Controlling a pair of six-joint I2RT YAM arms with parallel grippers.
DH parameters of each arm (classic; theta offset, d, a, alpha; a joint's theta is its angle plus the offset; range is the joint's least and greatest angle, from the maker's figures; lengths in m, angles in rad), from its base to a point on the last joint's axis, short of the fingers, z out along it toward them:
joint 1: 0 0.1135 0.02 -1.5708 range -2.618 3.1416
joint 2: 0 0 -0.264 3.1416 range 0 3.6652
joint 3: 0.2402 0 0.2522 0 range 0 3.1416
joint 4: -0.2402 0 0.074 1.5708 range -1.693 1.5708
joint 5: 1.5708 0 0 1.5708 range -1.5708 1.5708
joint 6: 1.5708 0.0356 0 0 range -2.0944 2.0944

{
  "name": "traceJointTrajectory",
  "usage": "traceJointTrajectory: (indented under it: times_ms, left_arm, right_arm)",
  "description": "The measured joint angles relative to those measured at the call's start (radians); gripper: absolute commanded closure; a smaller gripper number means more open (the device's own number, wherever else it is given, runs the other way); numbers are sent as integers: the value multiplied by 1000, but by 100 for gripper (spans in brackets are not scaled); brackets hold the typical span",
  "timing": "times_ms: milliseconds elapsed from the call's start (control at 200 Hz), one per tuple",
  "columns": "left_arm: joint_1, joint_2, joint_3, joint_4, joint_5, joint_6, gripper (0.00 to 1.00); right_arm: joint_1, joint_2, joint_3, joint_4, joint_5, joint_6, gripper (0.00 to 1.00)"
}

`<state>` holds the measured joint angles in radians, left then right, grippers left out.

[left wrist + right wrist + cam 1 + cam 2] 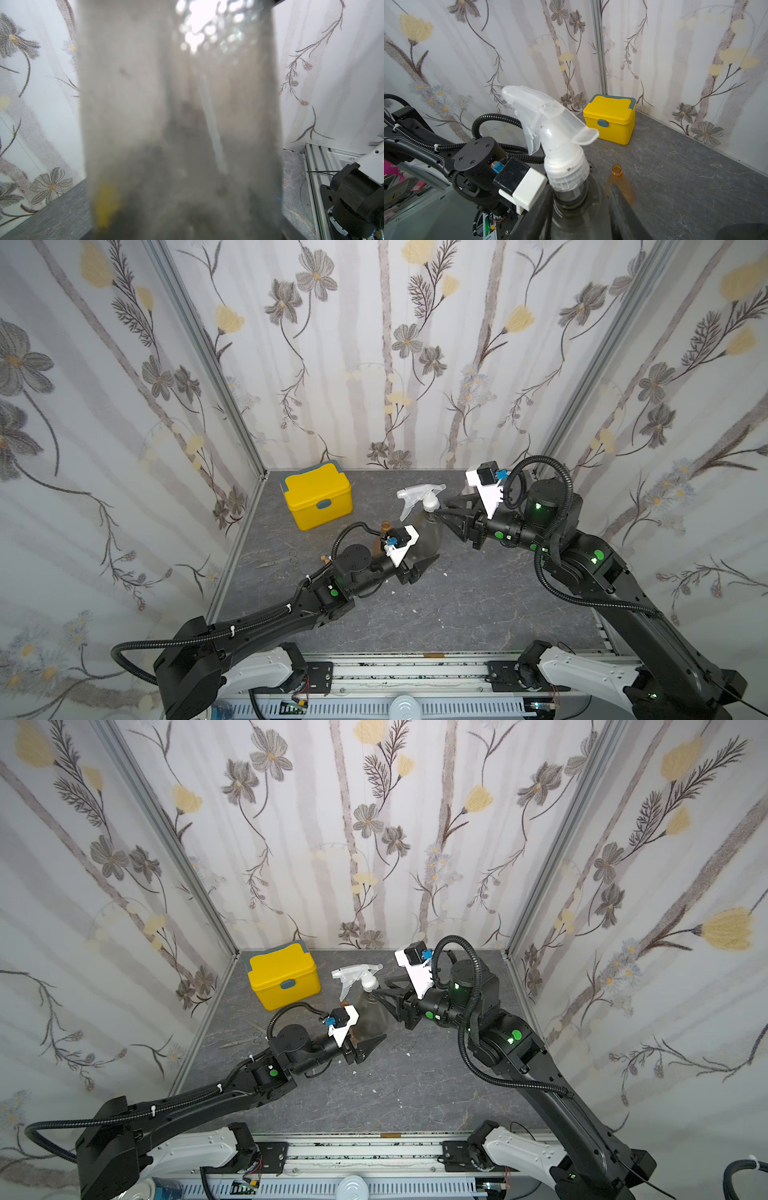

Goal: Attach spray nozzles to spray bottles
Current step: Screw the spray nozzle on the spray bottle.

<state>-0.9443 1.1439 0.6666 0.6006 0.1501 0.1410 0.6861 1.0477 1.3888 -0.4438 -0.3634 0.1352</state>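
— Where's the grey bottle (430, 537)?
— Upright in my left claw, held above the surface (457, 605), clear nozzle (419, 493) on top. My right claw (438, 507) is part open around its neck; my left claw (430, 561) is closed, low on its body.

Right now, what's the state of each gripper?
Left gripper: closed on the grey bottle, low on its body.
Right gripper: part open around that bottle's neck, just under the clear nozzle.
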Motion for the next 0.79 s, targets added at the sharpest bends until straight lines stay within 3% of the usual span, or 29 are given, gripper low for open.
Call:
traceJointTrajectory:
  times_ms: [380, 679, 794]
  left_arm:
    - [0, 6, 1, 0, 4, 16, 30]
    - [-1, 7, 10, -7, 30, 16, 30]
    - [-1, 7, 13, -7, 35, 16, 30]
  right_arm:
    - [0, 13, 121, -68, -28, -70, 37]
    - [0, 211, 372, -184, -105, -196, 35]
    - [0, 249, 407, -232, -142, -235, 44]
